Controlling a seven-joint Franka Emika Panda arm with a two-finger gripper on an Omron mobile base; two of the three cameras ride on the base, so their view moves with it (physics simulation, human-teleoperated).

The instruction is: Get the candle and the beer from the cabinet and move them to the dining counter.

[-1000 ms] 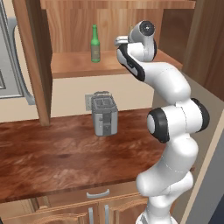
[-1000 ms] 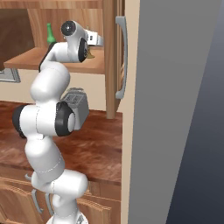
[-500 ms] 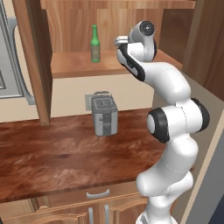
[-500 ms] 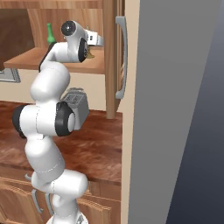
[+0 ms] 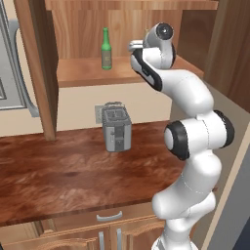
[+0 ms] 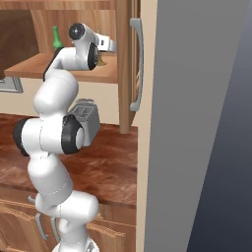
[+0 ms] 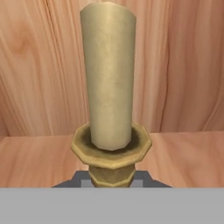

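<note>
Cream candle [image 7: 108, 83] in brass holder, upright on the cabinet [image 5: 93, 73] shelf, close before the hand camera. Gripper [image 7: 111, 180] fingers narrowed to nearly shut around the holder's stem. Green beer [image 5: 106, 49] upright farther left on same shelf, above grey toaster [image 5: 116, 128].

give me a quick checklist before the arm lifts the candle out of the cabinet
1. Gripper closed on the candle: ok, the finger tips sit at either side of its brass holder.
2. Candle upright: ok, it stands straight in the hand view.
3. Candle off the cabinet shelf: cannot tell, its base is hidden.
4. Beer clear of the arm: ok, it stands apart, further along the shelf.
5. Cabinet door open: ok.
6. Toaster below the shelf: ok, clear of the hand.
</note>
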